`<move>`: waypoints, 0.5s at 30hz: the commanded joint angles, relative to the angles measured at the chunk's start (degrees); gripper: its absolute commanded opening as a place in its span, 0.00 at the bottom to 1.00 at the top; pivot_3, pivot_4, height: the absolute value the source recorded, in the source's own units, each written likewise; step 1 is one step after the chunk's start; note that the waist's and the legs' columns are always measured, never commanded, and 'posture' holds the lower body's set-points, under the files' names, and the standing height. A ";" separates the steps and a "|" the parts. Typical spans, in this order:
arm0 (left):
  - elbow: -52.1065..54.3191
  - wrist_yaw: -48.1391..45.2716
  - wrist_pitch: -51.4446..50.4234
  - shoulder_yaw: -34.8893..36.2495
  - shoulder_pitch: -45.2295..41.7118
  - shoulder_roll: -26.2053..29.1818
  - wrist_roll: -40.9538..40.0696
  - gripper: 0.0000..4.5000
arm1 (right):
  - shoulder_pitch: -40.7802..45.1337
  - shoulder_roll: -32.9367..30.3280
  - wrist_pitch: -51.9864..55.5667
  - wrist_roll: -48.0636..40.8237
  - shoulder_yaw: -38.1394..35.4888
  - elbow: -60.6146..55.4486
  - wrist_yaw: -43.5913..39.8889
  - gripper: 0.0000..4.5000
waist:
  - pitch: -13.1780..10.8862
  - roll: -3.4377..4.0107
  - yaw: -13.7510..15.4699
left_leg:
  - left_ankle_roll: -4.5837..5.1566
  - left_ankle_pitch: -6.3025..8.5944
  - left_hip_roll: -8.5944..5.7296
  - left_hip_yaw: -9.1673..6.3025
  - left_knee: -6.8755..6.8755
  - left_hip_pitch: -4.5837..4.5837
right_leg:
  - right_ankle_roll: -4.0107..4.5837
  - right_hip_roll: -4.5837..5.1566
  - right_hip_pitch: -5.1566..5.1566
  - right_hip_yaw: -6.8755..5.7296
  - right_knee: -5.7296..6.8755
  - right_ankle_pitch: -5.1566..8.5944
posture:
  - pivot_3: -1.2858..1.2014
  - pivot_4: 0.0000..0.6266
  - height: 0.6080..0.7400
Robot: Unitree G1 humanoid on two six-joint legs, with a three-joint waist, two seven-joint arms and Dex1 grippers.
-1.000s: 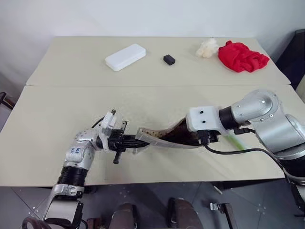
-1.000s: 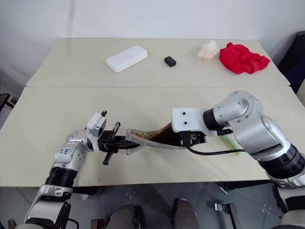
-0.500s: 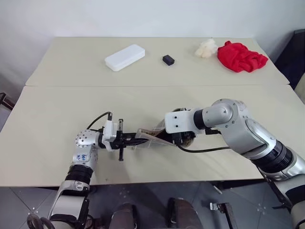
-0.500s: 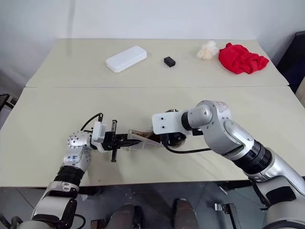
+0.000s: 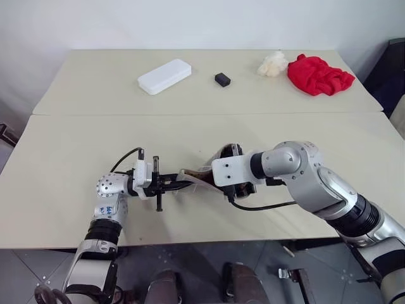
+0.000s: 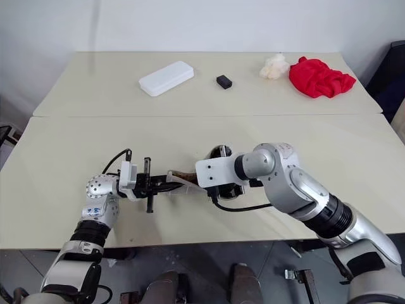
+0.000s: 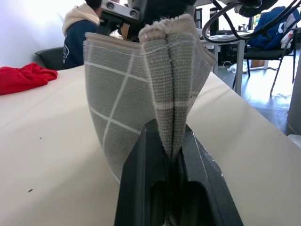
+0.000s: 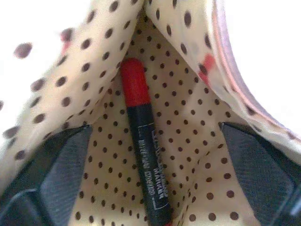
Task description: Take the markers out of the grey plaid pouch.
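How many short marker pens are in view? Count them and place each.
1: a dark marker with a red cap lies inside the grey plaid fabric pouch, on its dotted lining, between the right gripper's open fingers. Others may be hidden.

Grey plaid pouch — white grid, cream brown-dotted lining; black marker, red cap

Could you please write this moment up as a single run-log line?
left gripper: shut on grey plaid pouch | right gripper: open inside pouch | marker: red-capped, in lining, ungrasped

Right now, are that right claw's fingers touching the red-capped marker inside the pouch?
Apart. The right wrist view shows the marker lying between the open fingers, spotted lining visible either side.
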State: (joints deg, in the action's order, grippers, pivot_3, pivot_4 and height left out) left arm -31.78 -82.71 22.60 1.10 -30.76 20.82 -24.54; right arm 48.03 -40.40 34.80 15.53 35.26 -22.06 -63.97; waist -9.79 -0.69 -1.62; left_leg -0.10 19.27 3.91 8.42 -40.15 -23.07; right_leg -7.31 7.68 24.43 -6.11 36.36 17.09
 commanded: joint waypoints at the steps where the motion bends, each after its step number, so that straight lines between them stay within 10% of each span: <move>1: 1.78 0.24 -0.94 -0.05 0.21 0.49 0.21 0.00 | -0.39 1.15 -0.54 0.30 -0.50 -1.16 -0.32 0.99 | 0.00 0.00 0.00 | 0.00 0.00 0.00 0.00 0.00 0.00 | 0.00 0.00 0.00 0.00 0.00 0.00 | 0.52 0.24 1.00; 5: 2.65 0.22 -1.92 0.02 0.44 0.51 -0.06 0.00 | -0.74 1.56 -0.36 0.76 -0.04 -0.86 -0.92 0.91 | 0.00 0.00 0.00 | 0.00 0.00 0.00 0.00 0.00 0.00 | 0.00 0.00 0.00 0.00 0.00 0.00 | 0.52 0.24 1.00; 11: 3.61 0.18 -2.96 0.03 0.72 0.58 -0.16 0.00 | -0.32 2.29 -0.04 1.93 0.86 0.45 -2.06 0.49 | 0.00 0.00 0.02 | 0.00 0.00 0.00 0.01 0.00 0.00 | 0.00 0.00 0.00 0.00 -0.01 0.00 | 0.52 0.24 1.00; 15: 3.83 0.06 -3.33 0.08 0.76 0.58 -0.22 0.00 | -0.21 2.64 -0.17 2.55 1.23 1.25 -2.74 0.49 | 0.00 0.00 0.02 | 0.00 0.00 0.00 0.01 0.00 0.00 | 0.00 0.00 0.00 0.00 -0.01 0.00 | 0.52 0.24 1.00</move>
State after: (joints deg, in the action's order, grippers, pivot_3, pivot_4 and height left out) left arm -29.54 -82.67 19.45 1.10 -30.58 21.13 -24.56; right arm 47.59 -37.96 34.94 17.31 35.93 -20.65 -66.22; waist -9.80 -0.69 -1.60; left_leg -0.10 19.27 3.91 8.43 -40.15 -23.07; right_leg -7.31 7.68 24.43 -6.11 36.35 17.09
